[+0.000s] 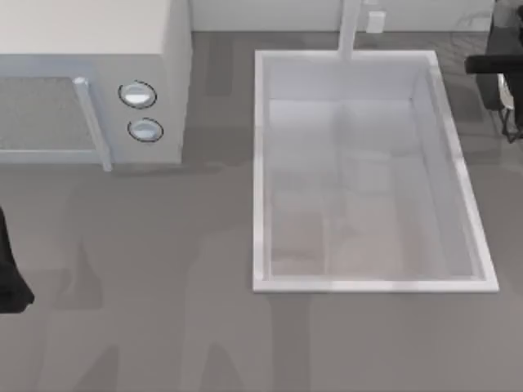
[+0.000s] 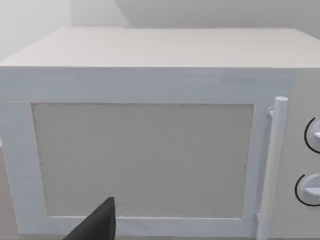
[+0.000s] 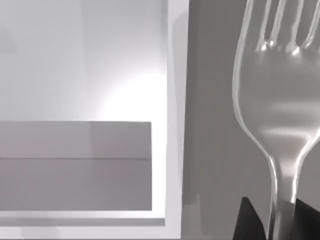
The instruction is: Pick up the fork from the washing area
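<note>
From above, the large rectangular pale grey-white sink basin (image 1: 260,163) with its raised light rim and white faucet post (image 1: 350,28) sits right of the boxy white microwave (image 1: 176,82) with two round knobs, the left gripper (image 1: 10,282) is parked at the table's left edge, and the right gripper (image 1: 500,82) hangs at the far right edge beyond the basin's rim, where the fork is hard to pick out. The left wrist view faces the microwave's door, with one dark fingertip (image 2: 100,222) in sight, so I cannot tell how wide that tool stands. In the right wrist view the slim shiny silver metal fork (image 3: 277,100) stands up over the grey table beside the basin's rim, outside the basin, its thin neck seemingly pinched between the right gripper's dark fingers (image 3: 250,220).
</note>
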Controlling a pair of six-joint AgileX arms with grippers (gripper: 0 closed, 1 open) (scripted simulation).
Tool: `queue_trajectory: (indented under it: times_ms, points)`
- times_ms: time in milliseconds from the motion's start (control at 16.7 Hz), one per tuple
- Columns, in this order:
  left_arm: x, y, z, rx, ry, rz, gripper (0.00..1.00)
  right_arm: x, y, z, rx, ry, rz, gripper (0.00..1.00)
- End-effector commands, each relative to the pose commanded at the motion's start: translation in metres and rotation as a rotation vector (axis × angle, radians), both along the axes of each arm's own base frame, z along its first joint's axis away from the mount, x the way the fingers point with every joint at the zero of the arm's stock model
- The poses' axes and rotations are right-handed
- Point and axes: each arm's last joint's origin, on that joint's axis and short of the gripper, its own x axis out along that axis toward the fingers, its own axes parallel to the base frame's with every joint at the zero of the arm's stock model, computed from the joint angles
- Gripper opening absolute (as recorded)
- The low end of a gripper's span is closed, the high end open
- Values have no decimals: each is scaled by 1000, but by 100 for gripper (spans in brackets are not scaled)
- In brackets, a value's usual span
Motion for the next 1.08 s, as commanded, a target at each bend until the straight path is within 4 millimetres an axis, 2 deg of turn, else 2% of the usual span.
queue_trajectory:
  times_ms: [300, 480, 840, 960, 1080]
  points:
    - [0, 0, 0, 0, 0, 0, 100, -62, -44, 9, 5, 15, -2, 0]
    - [0, 0, 0, 0, 0, 0, 100, -83, -56, 14, 7, -2, -3, 0]
    - [0, 0, 0, 0, 0, 0, 100, -84, -55, 13, 7, 0, 0, 0]
    - [0, 0, 0, 0, 0, 0, 100, -83, -55, 2, 7, 7, 0, 0]
    - [0, 0, 0, 0, 0, 0, 100, -81, -56, -18, 7, 7, -1, 0]
